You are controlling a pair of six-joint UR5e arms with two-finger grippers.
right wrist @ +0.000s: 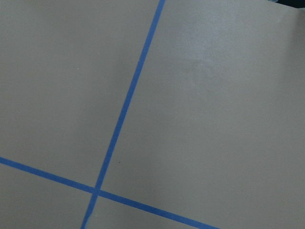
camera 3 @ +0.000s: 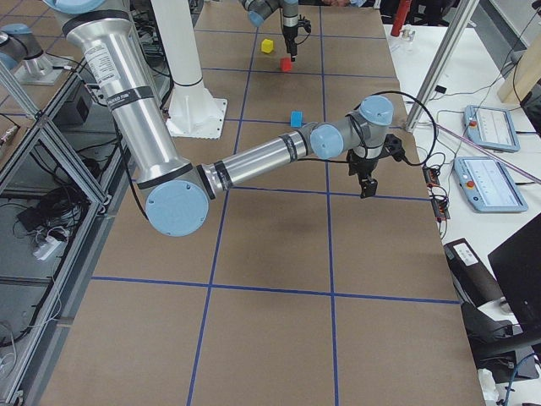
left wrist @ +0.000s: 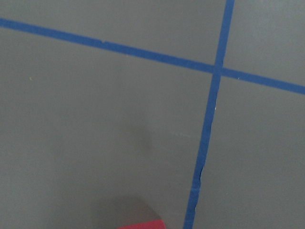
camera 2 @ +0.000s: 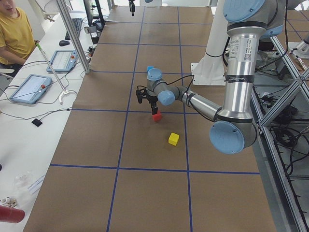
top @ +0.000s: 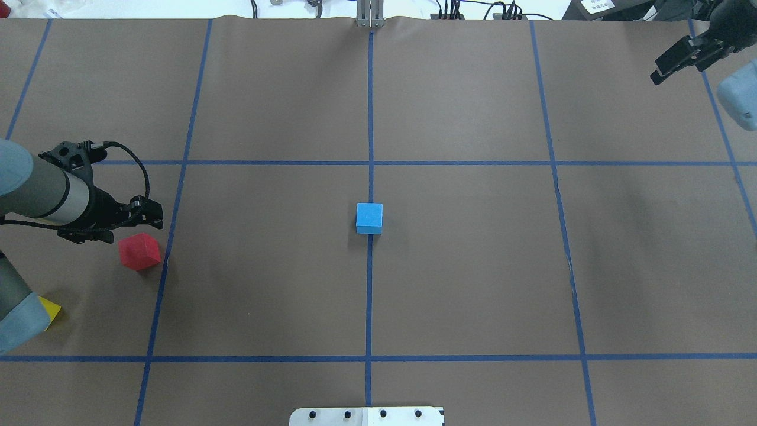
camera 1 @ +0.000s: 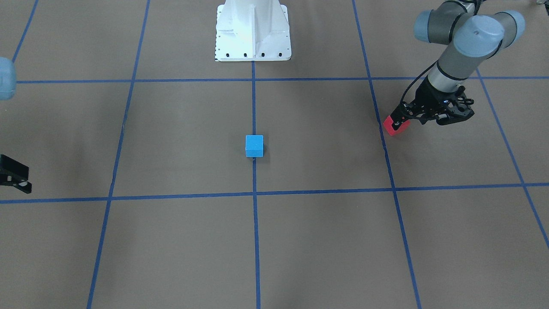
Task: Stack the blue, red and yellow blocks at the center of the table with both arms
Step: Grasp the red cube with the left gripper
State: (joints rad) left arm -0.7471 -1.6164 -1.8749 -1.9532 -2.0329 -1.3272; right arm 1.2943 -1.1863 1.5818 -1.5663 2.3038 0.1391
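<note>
The blue block (camera 1: 254, 146) sits at the table's center on the middle tape line, also in the overhead view (top: 369, 218). The red block (camera 1: 395, 126) rests on the table on the robot's left side (top: 140, 251). My left gripper (camera 1: 399, 119) hovers just above it, pointing down, and looks open and empty; the left wrist view shows only a sliver of the red block (left wrist: 142, 225). The yellow block (top: 50, 309) lies nearer the robot's base, partly hidden by the left arm. My right gripper (top: 656, 70) is open and empty at the far right.
The white robot base (camera 1: 253, 30) stands at the robot's table edge. Blue tape lines (top: 369, 163) divide the brown table into squares. An operator (camera 2: 14, 34) and tablets (camera 2: 31, 87) are at a side bench beyond the table.
</note>
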